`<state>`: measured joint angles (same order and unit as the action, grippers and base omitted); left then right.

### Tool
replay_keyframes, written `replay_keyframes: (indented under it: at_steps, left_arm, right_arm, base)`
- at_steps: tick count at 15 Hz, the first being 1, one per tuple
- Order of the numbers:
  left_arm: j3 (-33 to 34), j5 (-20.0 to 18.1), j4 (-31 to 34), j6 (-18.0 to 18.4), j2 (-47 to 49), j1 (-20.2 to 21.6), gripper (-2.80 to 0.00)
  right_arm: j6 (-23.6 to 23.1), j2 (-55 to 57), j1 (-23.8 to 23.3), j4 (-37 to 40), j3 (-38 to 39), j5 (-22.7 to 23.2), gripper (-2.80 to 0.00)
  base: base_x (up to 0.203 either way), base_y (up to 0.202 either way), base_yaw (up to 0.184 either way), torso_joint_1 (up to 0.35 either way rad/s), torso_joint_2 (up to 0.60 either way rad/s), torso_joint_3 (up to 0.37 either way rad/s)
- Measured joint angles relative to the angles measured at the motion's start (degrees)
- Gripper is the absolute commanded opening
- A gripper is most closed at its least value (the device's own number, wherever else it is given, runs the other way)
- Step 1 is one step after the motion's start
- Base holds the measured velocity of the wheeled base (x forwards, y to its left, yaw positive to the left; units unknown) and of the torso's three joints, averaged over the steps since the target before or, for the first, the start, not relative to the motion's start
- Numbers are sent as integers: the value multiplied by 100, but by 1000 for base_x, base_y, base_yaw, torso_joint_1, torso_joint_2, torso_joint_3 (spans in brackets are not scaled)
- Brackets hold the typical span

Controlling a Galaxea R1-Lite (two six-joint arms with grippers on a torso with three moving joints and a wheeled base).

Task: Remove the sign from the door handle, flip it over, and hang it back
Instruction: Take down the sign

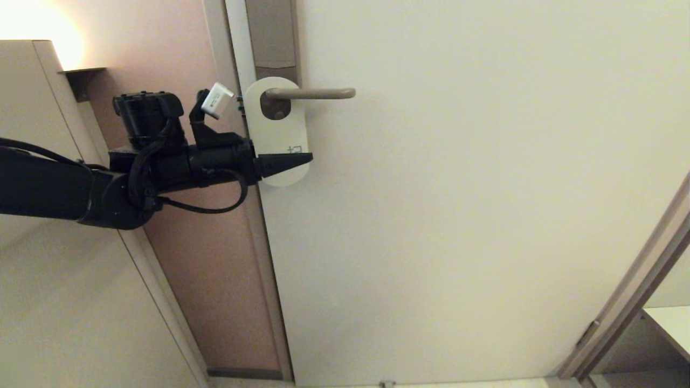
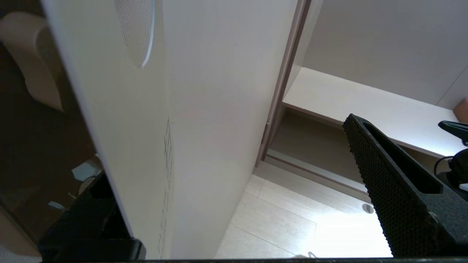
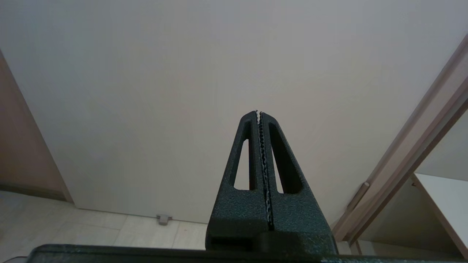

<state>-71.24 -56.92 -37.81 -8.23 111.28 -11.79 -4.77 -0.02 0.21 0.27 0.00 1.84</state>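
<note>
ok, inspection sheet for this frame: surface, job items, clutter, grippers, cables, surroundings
Surface: pale door, closed, nothing stuck on it.
Job's things: sign hangs by its oval hole on the door handle, white side out, faint teal print near its lower end.
Clutter: nothing seen.
Grippers: left gripper at the sign's lower end, open, its fingers on either side of the card; whether it touches cannot be told. Right gripper shut, empty, facing the lower door.
Cables: black cable looped under the left wrist.
Surroundings: pinkish wall panel, wall lamp glow, shelf.

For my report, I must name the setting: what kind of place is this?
Probably a hotel room doorway: a door hanger sign hangs on the door handle of a plain door, beside a lit wall lamp.
</note>
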Motion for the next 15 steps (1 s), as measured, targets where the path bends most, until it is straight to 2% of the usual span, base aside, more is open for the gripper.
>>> replay_keyframes:
  at_steps: [5, 12, 15]
  left_arm:
    - [16, 9, -179, -195, 57, 0, -280]
    - [16, 22, -184, -211, 50, -22, -280]
    - [18, 206, -179, -196, 11, -25, -280]
  right_arm:
    - [-2, 0, 0, -2, 0, -5, -280]
    - [-2, 0, 0, -2, 0, -5, -280]
    - [-2, 0, 0, 0, 0, -5, -280]
  base:
    - [0, 0, 0, 0, 0, 0]
    - [0, 0, 0, 0, 0, 0]
    - [0, 0, 0, 0, 0, 0]
